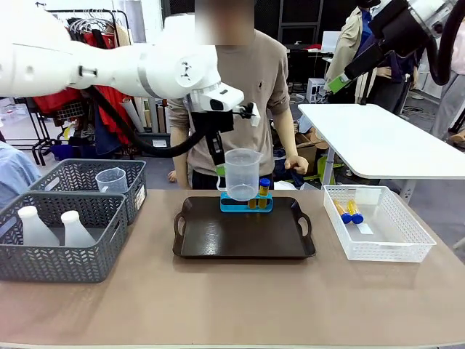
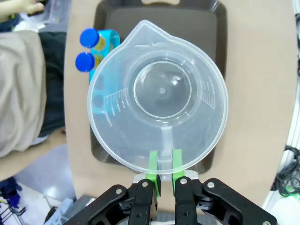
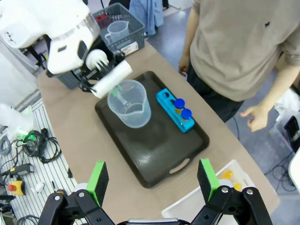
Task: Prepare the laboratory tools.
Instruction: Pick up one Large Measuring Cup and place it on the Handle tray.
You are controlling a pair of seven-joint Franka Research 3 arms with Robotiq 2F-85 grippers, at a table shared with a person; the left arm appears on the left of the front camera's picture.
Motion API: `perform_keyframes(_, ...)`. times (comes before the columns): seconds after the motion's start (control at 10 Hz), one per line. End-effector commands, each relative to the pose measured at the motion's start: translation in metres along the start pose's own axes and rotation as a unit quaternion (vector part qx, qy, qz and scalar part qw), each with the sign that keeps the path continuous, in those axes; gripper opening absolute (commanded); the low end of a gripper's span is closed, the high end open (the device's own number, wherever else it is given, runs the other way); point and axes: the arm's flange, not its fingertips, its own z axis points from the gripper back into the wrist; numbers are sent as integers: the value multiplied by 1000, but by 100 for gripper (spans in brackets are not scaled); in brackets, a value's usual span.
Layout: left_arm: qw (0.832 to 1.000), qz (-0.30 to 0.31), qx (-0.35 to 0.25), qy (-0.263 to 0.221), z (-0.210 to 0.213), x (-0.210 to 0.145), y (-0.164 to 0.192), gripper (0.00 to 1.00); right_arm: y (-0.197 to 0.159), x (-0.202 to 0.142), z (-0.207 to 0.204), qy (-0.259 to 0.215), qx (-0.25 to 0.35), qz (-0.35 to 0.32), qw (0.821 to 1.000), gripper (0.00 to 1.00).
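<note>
At the left, the near grey lattice basket (image 1: 58,270) holds two white translucent conical flasks (image 1: 34,227), and the far grey lattice basket (image 1: 134,178) holds a second clear beaker (image 1: 110,179); I think they wait there as stock. My left gripper (image 2: 163,161) pinches the handle of the clear plastic measuring beaker (image 1: 242,174) between its green pads (image 2: 153,164). The beaker is upright over the far part of the dark brown tray (image 1: 243,236). This grip leaves the base free for setting down. Just behind stands a blue rack (image 1: 247,206) with two amber tubes with blue caps (image 1: 264,187). At the right, the white lattice basket (image 1: 378,251) contains two more tubes (image 1: 349,212). My right gripper (image 3: 152,180) hangs high above the table, fingers spread, holding nothing, out of the way.
</note>
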Motion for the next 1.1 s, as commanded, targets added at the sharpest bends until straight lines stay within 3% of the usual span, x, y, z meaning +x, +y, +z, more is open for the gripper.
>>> perform_keyframes(0.0, 1000, -8, 1, 10, -12, 26, 13, 0, 0, 0, 2, -1, 4, 1, 1000, 100)
perform_keyframes(0.5, 996, -73, -37, 24, -100, 85, 20, 0, 0, 0, 2, -1, 4, 1, 1000, 100)
perform_keyframes(1.0, 995, -80, -42, 38, -148, 92, 31, 0, 0, 0, 2, -1, 4, 1, 1000, 100)
